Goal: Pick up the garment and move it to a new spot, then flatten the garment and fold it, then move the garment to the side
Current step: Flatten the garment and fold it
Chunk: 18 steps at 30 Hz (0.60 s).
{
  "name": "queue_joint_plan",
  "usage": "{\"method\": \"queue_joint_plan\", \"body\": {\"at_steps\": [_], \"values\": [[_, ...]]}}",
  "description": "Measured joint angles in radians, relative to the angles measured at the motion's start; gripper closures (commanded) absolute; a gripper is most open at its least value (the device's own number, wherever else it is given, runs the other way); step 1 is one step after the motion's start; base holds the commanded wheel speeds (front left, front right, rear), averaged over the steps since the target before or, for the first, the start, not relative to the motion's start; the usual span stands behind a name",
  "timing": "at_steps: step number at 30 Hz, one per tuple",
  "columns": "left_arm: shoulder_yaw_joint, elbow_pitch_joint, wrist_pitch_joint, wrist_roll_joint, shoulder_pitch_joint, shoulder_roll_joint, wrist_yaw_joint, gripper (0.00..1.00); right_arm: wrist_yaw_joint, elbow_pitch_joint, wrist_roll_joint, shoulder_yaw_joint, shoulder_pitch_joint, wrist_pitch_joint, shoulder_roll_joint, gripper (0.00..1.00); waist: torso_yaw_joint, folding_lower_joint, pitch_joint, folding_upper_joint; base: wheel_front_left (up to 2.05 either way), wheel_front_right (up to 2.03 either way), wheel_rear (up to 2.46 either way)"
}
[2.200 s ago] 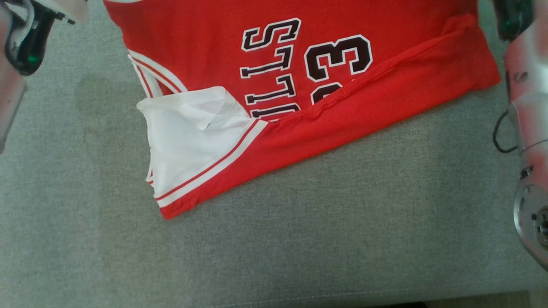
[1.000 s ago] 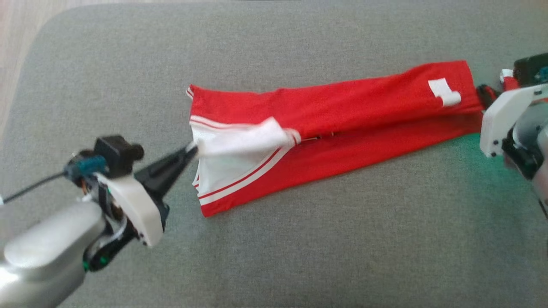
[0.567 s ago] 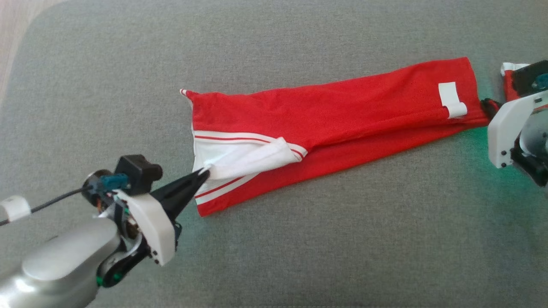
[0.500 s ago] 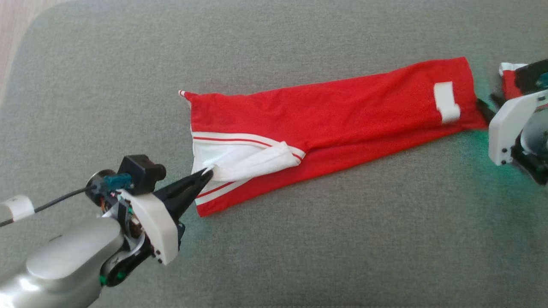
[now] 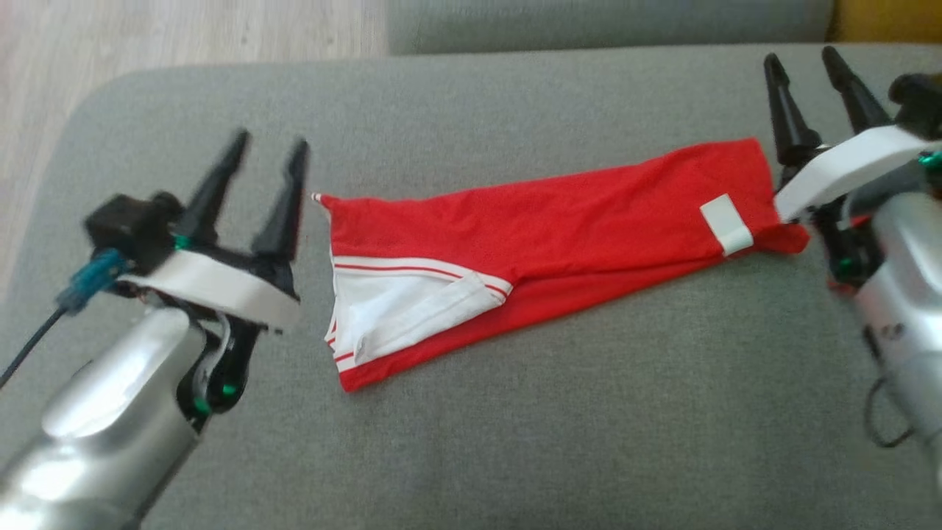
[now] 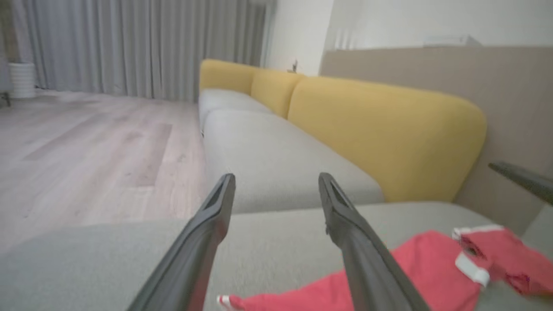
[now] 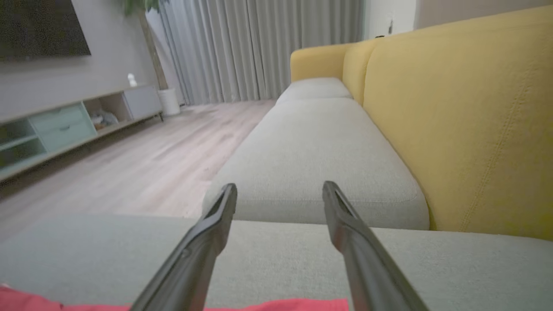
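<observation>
Red cloth garment, matt woven grey cushion

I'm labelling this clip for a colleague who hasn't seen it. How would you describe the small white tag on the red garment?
Across the grey sofa cushion lies a long folded red garment. Near its end by the right gripper sits the small white tag. Unlike the larger white panel at the opposite end, it is a plain rectangle with no red stripes.
</observation>
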Motion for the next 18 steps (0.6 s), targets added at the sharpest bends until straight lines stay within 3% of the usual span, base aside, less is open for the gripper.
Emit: {"method": "queue_joint_plan", "body": {"at_steps": [5, 8, 14, 18], "values": [[0.305, -0.073, -0.004, 0.178, 0.196, -0.121, 0.023, 0.00, 0.000, -0.093, -0.095, -0.146, 0.126, -0.020, 0.103, 0.00, -0.014, 0.0000, -0.026, 0.0000, 0.00, 0.00, 0.00], [0.390, -0.082, -0.004, 0.258, 0.287, -0.170, 0.018, 0.00, 0.000, -0.174, -0.158, -0.238, 0.205, -0.020, 0.147, 0.00, -0.018, -0.0001, -0.029, 0.0000, 0.00, 0.00, 0.00], [0.573, -0.090, -0.004, 0.448, 0.481, -0.297, -0.051, 0.00, 0.000, -0.351, -0.334, -0.407, 0.472, -0.020, 0.289, 0.00, -0.026, 0.0000, -0.027, 0.0000, 0.00, 0.00, 0.00], [0.626, -0.060, -0.004, 0.531, 0.544, -0.358, -0.114, 0.00, 0.000, -0.397, -0.378, -0.443, 0.578, -0.020, 0.304, 0.00, -0.030, -0.0001, -0.017, 0.0000, 0.00, 0.00, 0.00]]}}
